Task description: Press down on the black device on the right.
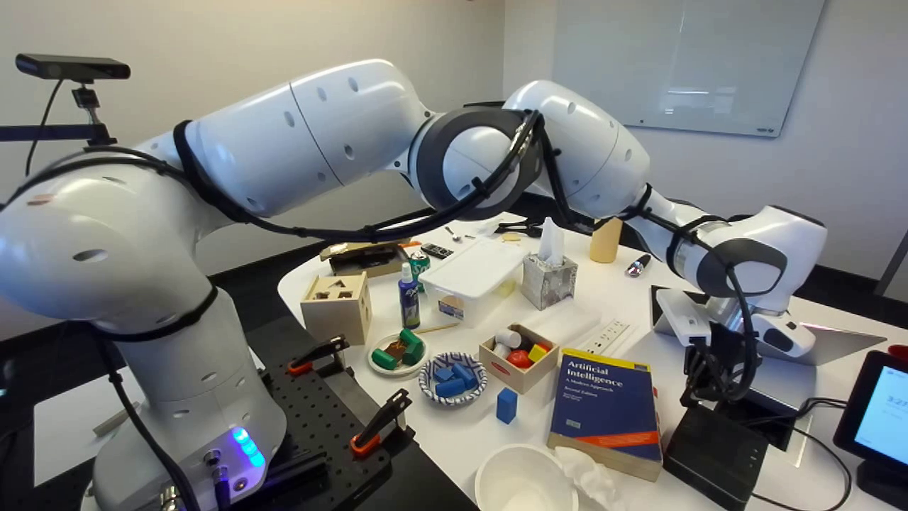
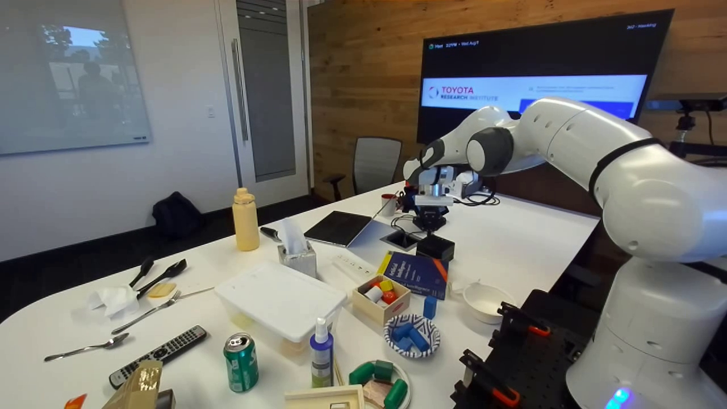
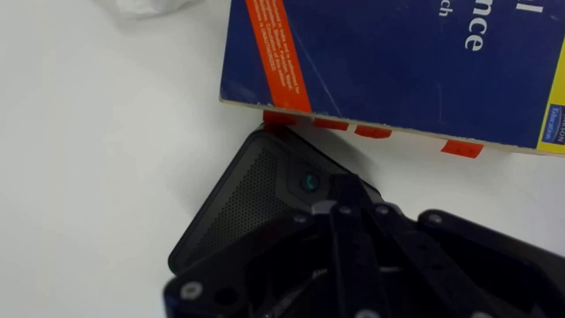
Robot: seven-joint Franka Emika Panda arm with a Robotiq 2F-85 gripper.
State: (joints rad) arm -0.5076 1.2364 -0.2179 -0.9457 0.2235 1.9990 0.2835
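Note:
The black device [image 1: 715,454] is a low boxy unit lying on the white table beside the blue book. It also shows in an exterior view [image 2: 435,248]. In the wrist view the device [image 3: 247,198] has a perforated speaker top and a green phone button [image 3: 310,182]. My gripper [image 3: 346,181] has its fingers together and empty, right beside that button and over the device's edge. In both exterior views the gripper [image 1: 699,403] [image 2: 430,228] points down at the device. Whether the fingertips touch it I cannot tell. The gripper hides part of the device.
The blue book [image 1: 606,408] lies close beside the device. A lit-screen gadget [image 1: 879,419], cables and a laptop [image 2: 339,228] stand near the gripper. A white bowl [image 1: 525,482], crumpled tissue [image 1: 589,477] and wooden box of blocks [image 1: 521,369] are on the table.

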